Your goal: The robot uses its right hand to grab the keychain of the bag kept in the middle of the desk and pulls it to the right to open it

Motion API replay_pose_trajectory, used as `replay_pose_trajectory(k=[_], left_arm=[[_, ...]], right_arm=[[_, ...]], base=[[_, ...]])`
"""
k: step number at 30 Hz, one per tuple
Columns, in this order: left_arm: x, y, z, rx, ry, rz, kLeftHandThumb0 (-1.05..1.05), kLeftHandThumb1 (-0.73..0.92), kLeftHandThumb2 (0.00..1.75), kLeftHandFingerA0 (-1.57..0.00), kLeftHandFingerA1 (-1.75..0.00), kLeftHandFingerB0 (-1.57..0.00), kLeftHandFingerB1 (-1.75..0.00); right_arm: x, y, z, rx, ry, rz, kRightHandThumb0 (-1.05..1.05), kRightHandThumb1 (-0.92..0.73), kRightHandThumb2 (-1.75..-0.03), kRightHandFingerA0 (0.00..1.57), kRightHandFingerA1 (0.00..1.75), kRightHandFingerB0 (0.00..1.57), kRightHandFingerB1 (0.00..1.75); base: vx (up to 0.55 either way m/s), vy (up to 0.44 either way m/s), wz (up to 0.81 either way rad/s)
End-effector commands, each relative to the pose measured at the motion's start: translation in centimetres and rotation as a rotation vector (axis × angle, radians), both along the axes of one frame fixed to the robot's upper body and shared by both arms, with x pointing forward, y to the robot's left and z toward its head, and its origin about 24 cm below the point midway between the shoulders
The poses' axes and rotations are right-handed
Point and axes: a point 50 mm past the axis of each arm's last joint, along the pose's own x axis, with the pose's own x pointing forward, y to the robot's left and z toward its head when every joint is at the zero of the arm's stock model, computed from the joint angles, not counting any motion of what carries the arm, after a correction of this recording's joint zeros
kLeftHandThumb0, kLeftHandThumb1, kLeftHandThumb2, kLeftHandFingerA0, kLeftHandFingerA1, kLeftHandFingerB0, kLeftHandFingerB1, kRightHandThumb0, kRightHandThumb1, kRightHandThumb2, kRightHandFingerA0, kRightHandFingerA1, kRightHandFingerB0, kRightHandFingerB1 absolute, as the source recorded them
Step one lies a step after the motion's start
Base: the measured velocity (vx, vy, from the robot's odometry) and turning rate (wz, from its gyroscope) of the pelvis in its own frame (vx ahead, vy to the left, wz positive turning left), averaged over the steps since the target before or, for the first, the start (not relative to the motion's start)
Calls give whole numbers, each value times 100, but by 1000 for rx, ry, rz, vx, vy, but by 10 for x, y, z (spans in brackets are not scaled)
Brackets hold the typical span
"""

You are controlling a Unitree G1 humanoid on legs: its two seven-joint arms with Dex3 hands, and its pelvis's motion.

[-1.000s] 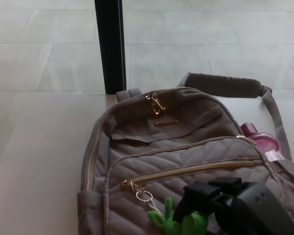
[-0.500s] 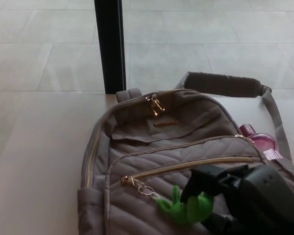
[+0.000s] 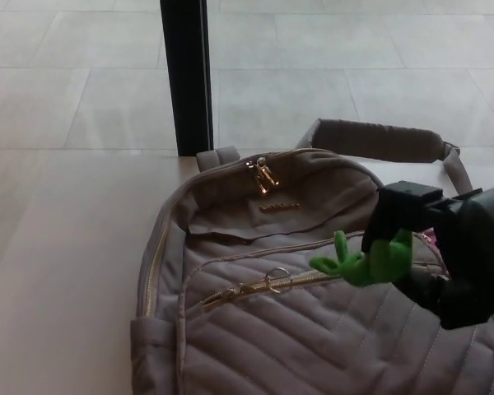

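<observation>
A taupe quilted backpack (image 3: 255,329) lies flat on the light desk (image 3: 74,263). A gold zipper runs across its front pocket, and a metal ring (image 3: 278,281) sits on the zipper line, with the pocket gaping a little at its left end. A bright green keychain figure (image 3: 366,262) hangs off that ring. My right hand (image 3: 445,251) is shut on the green keychain, at the right side of the bag and raised slightly above it. My left hand does not show.
A black post (image 3: 187,74) stands behind the desk against a tiled floor. The bag's padded shoulder strap (image 3: 379,140) loops out at the back right. Two gold zipper pulls (image 3: 262,174) sit at the bag's top. A pink bottle top (image 3: 431,240) is mostly hidden behind my right hand.
My right hand has moved up and to the right with the green keychain. The ring and zipper pull have slid rightward along the front pocket's zipper.
</observation>
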Motion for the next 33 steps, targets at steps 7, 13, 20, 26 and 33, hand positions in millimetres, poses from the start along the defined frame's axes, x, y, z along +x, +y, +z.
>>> replay_pose_trajectory(k=[7,13,20,26,33], left_arm=[[-4,5,4,0,-12,13,-87,73,114,-76,-69,-60,-58],[-9,3,1,9,14,3,-92,92,72,-81,-57,-65,-46],[-11,3,1,3,16,28,-85,92,74,-82,-59,-59,-45],[-12,3,1,-2,19,22,-86,92,74,-79,-58,-60,-45],[-12,3,1,-1,19,23,-86,92,73,-77,-56,-59,-44]], right_arm=[[10,-68,9,-175,13,-181,-26,-39,-116,99,175,76,162],[9,-113,-10,-272,79,-293,-22,-39,-116,93,175,69,165],[11,-158,-26,-337,144,-433,-24,-44,-110,89,175,69,159],[8,-183,-30,-348,115,-515,-23,-45,-105,90,175,62,169],[4,-199,-36,-332,118,-570,-27,-45,-103,92,175,61,168]], base=[[0,0,0],[0,0,0],[0,0,0],[0,0,0],[0,0,0]])
